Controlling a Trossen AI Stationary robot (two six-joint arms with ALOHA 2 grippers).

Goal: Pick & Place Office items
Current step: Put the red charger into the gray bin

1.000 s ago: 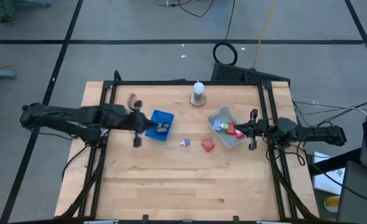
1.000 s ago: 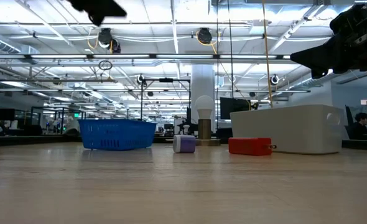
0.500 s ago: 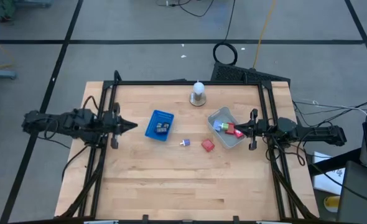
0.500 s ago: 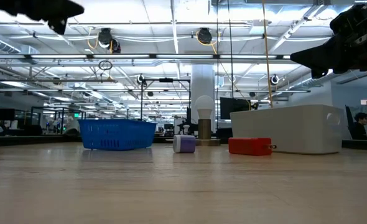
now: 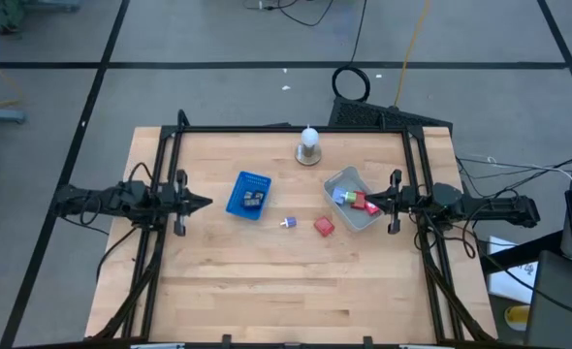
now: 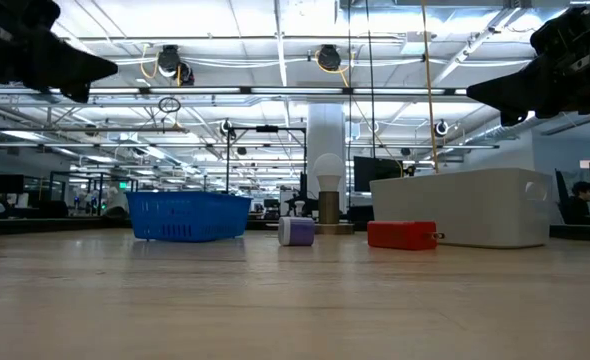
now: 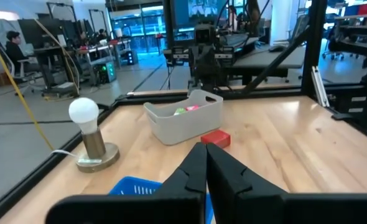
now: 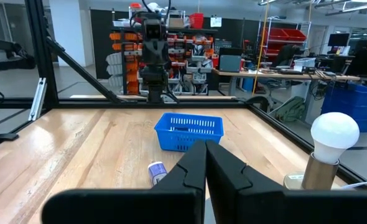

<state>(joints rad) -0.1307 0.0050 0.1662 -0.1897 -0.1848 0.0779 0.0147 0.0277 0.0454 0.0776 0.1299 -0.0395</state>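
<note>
Red block [image 5: 324,227] and purple-white bit [image 5: 288,223] between blue basket [image 5: 248,195] and grey tray [image 5: 352,199].

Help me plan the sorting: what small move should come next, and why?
Probably open the right gripper and reach for the red block. It and a purple-white bit lie loose between basket and tray; the block lies nearer the right gripper. Both grippers are shut, empty, left gripper at the left edge.

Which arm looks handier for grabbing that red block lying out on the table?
Probably the right. The red block lies just beside the grey tray, close to the right claw. The left claw is parked beyond the blue basket, noticeably farther off. Both claws are shut and empty.
</note>
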